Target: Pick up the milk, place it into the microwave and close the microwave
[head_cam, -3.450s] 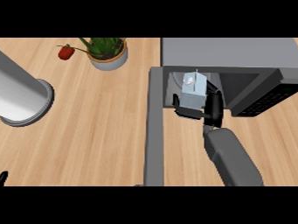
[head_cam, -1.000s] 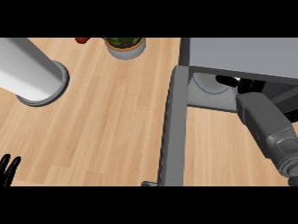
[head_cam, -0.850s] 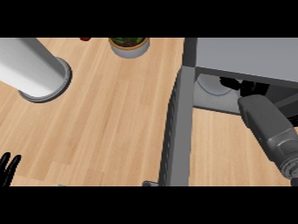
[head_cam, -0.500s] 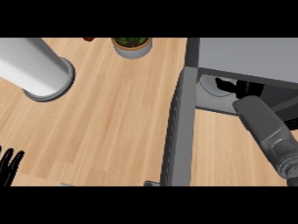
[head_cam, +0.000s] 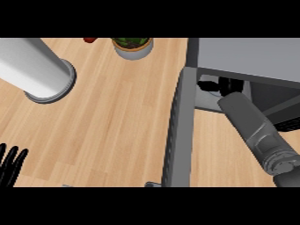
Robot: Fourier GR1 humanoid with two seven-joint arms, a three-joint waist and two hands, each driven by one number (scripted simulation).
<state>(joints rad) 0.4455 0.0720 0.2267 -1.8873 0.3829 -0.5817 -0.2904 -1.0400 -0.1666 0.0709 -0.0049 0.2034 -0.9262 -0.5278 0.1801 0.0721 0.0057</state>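
Door (head_cam: 178, 132): open, edge-on, splitting desk (head_cam: 113, 132) from microwave (head_cam: 256, 59).
Right robot hand (head_cam: 218, 84): inside the cavity, fingers unclear.
Left robot hand (head_cam: 3, 167): near-left, fingers straight.
Milk: hidden; a white patch shows beside the fingers.

Nothing readable anywhere here: no words, brand names, numbers or signs on the microwave (head_cam: 256, 61), the white cylinder (head_cam: 32, 66) or the plant pot (head_cam: 134, 47) (all the surfaces look plain except the microwave's dark button panel).

Bright, even light; soft shadows; the microwave (head_cam: 269, 94) interior is dim.
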